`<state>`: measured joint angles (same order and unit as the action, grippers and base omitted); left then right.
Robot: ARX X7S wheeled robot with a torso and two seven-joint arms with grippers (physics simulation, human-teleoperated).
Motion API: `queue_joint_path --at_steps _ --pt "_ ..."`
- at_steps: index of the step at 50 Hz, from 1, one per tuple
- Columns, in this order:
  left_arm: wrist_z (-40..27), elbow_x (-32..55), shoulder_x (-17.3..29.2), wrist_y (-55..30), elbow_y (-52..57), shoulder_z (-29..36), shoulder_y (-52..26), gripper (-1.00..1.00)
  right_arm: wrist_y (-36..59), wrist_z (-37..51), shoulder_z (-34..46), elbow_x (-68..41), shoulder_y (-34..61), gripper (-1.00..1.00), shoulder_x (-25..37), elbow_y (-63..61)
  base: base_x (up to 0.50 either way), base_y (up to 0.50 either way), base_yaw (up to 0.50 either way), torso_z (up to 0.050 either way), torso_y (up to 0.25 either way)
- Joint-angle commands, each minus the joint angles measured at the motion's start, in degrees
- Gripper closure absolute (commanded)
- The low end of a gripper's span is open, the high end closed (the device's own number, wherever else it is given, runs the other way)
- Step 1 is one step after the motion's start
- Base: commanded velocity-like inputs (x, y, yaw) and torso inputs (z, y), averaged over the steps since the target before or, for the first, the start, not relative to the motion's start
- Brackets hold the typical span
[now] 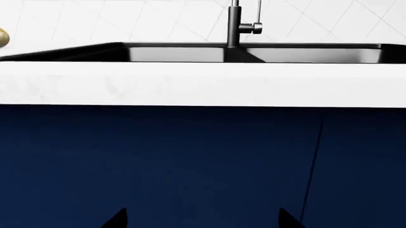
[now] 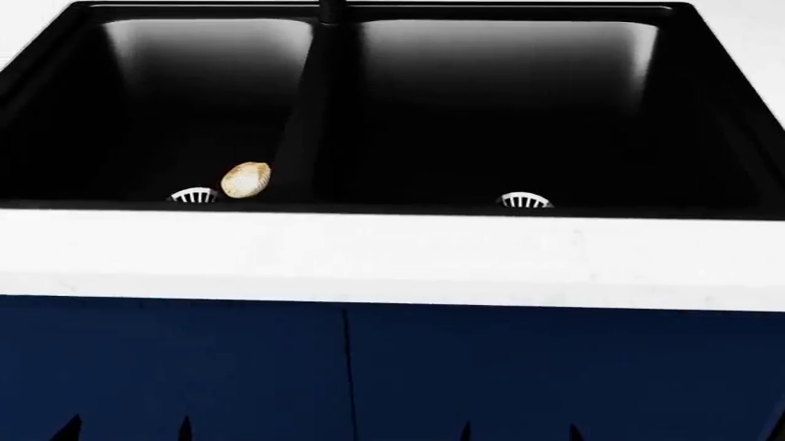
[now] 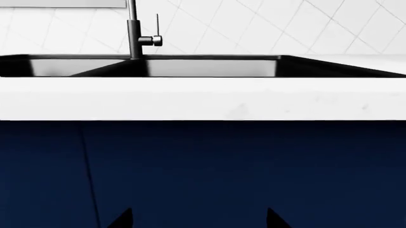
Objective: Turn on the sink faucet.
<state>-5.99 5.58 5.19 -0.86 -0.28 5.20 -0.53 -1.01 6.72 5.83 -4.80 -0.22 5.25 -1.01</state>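
The sink faucet (image 1: 233, 26) is a matte black post at the back of the sink (image 1: 190, 52), with a thin lever (image 1: 259, 14) at its side. It also shows in the right wrist view (image 3: 134, 33), and only its base shows in the head view (image 2: 331, 9). The black double-basin sink (image 2: 307, 110) has a white strainer in the left basin (image 2: 193, 195) and in the right basin (image 2: 524, 199). My left gripper (image 1: 203, 221) and right gripper (image 3: 198, 219) are open and empty. Both are low in front of the navy cabinet, well short of the faucet.
A tan, potato-like object (image 2: 245, 179) lies in the left basin by its strainer. A white counter edge (image 2: 392, 257) runs between me and the sink, above navy cabinet doors (image 2: 491, 367). A yellowish object (image 1: 3, 37) sits on the counter beside the sink. White tiles cover the wall behind.
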Motion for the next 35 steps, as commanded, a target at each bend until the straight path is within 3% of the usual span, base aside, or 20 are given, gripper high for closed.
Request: queue_joint_path --at_steps 1,8,14,16,20,35 --pt "-1.15 0.52 0.73 -0.82 -0.03 0.82 -0.05 -1.0 -0.26 1.35 0.36 -0.72 0.0 -1.0 0.79 -0.22 0.0 0.0 0.0 0.0 0.0" --pt "-2.41 0.46 0.82 -1.63 -0.42 1.22 -0.61 -1.0 -0.1 1.87 0.96 -0.85 0.03 -1.0 1.19 -0.22 0.0 0.0 0.0 0.0 0.0" --pt "-0.92 0.46 1.85 3.74 -1.3 2.36 0.26 -1.0 -0.45 2.22 1.32 -1.13 -0.18 -1.0 1.48 -0.36 0.0 0.0 0.0 0.0 0.0" --pt "0.51 3.66 1.93 4.52 0.01 1.57 0.97 -1.0 -0.18 2.48 1.61 -0.85 -0.57 -1.0 1.69 -1.23 0.0 0.0 0.0 0.05 0.0" --pt "-1.24 -0.17 2.33 4.59 -0.85 3.1 0.27 -1.0 -0.16 2.8 1.9 -0.73 -0.32 -1.0 1.91 -0.83 0.0 0.0 0.0 0.05 0.0" --pt "-1.6 1.63 2.76 5.0 -0.54 3.23 0.18 -1.0 0.59 3.65 3.01 -0.62 0.15 -1.0 2.68 -0.8 0.0 0.0 0.0 0.05 0.0"
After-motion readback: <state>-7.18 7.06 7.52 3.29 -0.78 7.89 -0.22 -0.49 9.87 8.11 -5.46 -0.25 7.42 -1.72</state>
